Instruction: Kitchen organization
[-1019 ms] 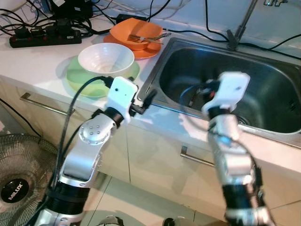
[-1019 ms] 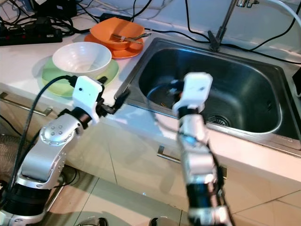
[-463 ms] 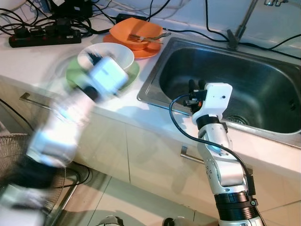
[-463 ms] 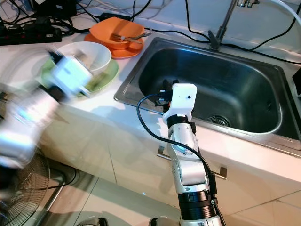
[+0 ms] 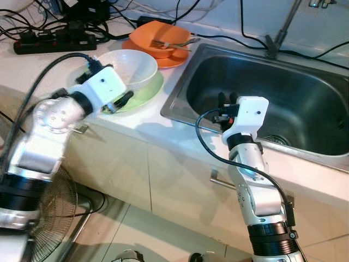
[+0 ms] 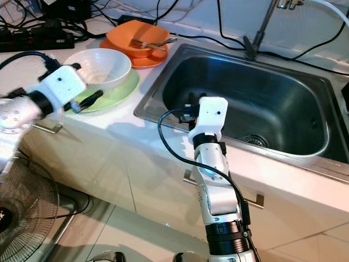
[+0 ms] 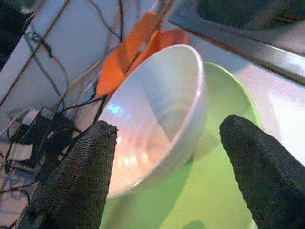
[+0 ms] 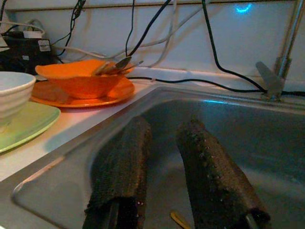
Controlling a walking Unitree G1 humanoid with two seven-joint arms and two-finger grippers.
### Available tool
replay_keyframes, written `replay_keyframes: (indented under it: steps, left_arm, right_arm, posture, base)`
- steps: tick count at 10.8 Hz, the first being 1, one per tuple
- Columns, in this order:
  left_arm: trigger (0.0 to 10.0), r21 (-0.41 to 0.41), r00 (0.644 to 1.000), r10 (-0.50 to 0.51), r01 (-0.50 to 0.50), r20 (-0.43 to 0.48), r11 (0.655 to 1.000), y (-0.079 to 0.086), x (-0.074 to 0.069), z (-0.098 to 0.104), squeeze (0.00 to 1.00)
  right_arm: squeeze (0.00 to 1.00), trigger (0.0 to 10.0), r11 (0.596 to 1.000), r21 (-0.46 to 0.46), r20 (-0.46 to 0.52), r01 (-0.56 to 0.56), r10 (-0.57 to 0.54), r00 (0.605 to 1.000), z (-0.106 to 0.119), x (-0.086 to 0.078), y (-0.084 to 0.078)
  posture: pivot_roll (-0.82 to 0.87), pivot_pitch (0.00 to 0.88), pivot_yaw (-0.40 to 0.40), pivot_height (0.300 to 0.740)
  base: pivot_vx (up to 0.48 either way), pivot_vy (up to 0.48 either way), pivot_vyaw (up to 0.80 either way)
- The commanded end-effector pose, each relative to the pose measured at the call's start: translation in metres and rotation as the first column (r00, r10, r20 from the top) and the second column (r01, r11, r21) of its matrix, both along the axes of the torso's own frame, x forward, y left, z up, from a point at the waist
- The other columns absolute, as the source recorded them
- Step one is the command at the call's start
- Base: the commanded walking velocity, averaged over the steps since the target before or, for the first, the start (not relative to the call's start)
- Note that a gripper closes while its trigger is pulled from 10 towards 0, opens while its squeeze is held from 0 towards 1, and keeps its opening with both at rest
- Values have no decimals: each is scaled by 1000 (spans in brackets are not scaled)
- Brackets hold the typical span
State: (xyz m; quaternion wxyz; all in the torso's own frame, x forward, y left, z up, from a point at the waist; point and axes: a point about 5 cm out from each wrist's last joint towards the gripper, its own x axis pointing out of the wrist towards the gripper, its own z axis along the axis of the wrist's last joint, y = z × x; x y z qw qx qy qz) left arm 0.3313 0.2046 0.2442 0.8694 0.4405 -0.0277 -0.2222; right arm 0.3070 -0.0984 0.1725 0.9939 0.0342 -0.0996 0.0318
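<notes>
- Left gripper with textured black fingers spread wide, hovering over the green plate just in front of the white bowl; no contact visible.
- Eye views: same gripper at the counter's front edge, fingertips over the near rim of the plate, silver arm reaching in from the left.
- White bowl glossy, round, deep, faintly ribbed inside, sitting upright on the flat, matte pale-green plate.
- Wrist view alone reveals the bowl's inner sheen and the wide gap between the fingers.
- Right gripper above the sink, two knobbly black fingers close side by side with a narrow gap, clamped on nothing.
- Small yellowish object on the sink floor between the fingers; too small to identify.
- Eye views: right gripper mostly hidden behind its white wrist housing, poised at the sink's near-left part.
- Sink brushed steel, rectangular with rounded corners, drain visible in the eye views.
- Orange bowl on an orange plate behind the white bowl, beside the sink's far-left corner; metal cutlery lying in the orange bowl.
- Black power strip and tangled cables on the white counter at far left.
- Fan grille on the floor at lower left.
</notes>
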Motion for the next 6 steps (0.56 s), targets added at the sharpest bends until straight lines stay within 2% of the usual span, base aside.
replay_keyframes:
  steps: [1,2,3,4,6]
  left_arm:
    - [10000,43,1000,-15,16,-22,999,0,1,-3,0]
    - [10000,134,1000,7,-8,7,991,5,6,-2,0]
    - [10000,146,1000,7,-9,12,989,5,8,-1,0]
    - [10000,232,1000,13,-17,19,973,4,15,-5,0]
    - [10000,305,999,10,-21,36,952,0,28,-6,0]
  right_arm:
    - [0,10000,1000,-5,4,9,-9,1000,2,-1,-2]
    - [0,10000,1000,-5,4,10,-10,1000,2,0,-2]
    - [0,10000,1000,-4,4,10,-10,1000,2,0,-2]
    - [0,10000,1000,-3,3,11,-10,1000,2,0,-2]
    - [0,10000,1000,-3,2,17,-17,1000,2,0,-2]
  posture:
    - [-5,82,-53,740]
    - [-5,81,-53,740]
    - [-5,81,-53,740]
    - [-5,81,-53,740]
    - [-12,80,-46,740]
  base:
    - [0,0,0]
    - [0,0,0]
    - [0,0,0]
    - [0,0,0]
    - [0,0,0]
